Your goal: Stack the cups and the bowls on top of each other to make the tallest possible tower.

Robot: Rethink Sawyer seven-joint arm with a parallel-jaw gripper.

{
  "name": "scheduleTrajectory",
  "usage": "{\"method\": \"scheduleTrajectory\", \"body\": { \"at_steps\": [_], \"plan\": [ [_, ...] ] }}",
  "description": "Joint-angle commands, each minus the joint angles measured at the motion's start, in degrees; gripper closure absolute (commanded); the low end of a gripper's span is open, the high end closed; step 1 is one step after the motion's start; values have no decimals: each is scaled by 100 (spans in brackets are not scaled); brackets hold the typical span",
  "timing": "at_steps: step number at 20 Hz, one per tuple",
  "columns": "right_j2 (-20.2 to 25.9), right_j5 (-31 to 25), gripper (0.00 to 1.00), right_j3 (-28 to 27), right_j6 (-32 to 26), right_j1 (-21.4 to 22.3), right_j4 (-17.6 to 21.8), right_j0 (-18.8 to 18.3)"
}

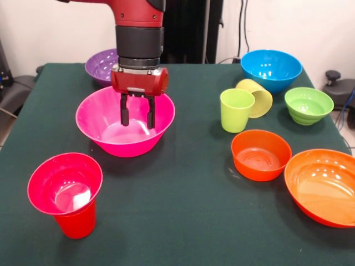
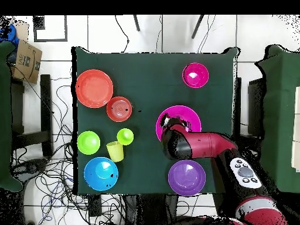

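Note:
My gripper (image 1: pixel 137 123) is open and empty, with its fingers hanging down inside the large pink bowl (image 1: pixel 100 130) at centre left. The arm covers part of that bowl in the overhead view (image 2: pixel 188 114). A small magenta bowl (image 1: pixel 65 183) sits on the mouth of the upright red cup (image 1: pixel 77 223) at the near left; from above only the bowl (image 2: pixel 195 75) shows. The lime green cup (image 1: pixel 236 110) stands upright. The pale yellow cup (image 1: pixel 258 97) lies tilted against it. The small orange bowl (image 1: pixel 260 154), the large orange bowl (image 1: pixel 324 185) and the ribbed green bowl (image 1: pixel 308 104) stand separately on the right.
The purple bowl (image 1: pixel 100 65) stands behind the arm at the far left, and the blue bowl (image 1: pixel 270 69) at the far right. The dark green table (image 1: pixel 183 221) ends near the large orange bowl on the right. Cables lie on the floor around the table (image 2: pixel 53 176).

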State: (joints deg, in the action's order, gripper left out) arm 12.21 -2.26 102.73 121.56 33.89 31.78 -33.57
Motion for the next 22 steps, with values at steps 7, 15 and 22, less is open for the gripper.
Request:
{"method": "scheduleTrajectory", "body": {
  "at_steps": [7,15,22],
  "plan": [
    [817,301,0,153,556,-407,-150,-89],
    [903,543,0,96,638,-595,-149,-124],
    [271,686,0,-209,705,-818,-282,295]
  ]
}}
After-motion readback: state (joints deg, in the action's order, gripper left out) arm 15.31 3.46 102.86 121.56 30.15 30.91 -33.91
